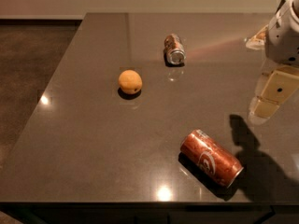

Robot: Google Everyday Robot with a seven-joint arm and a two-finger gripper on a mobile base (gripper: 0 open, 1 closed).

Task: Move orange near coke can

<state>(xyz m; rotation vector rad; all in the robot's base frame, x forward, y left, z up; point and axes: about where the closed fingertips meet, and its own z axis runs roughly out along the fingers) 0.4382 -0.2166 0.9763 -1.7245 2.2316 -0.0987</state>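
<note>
The orange (130,81) is a small round yellow-orange fruit resting on the dark table (84,139), left of centre. The coke can (211,157), glossy red with white swirl script, lies on its side near the front edge, right of centre. My gripper (273,96) hangs at the right edge of the view, above the table. It is far right of the orange and up-right of the coke can, and it holds nothing that I can see. Its shadow falls just right of the coke can.
A duller brownish can (174,49) lies on its side at the back centre, silver end facing the camera. The table's left edge drops to a dark floor (28,50). The front edge runs just below the coke can. A wall stands behind.
</note>
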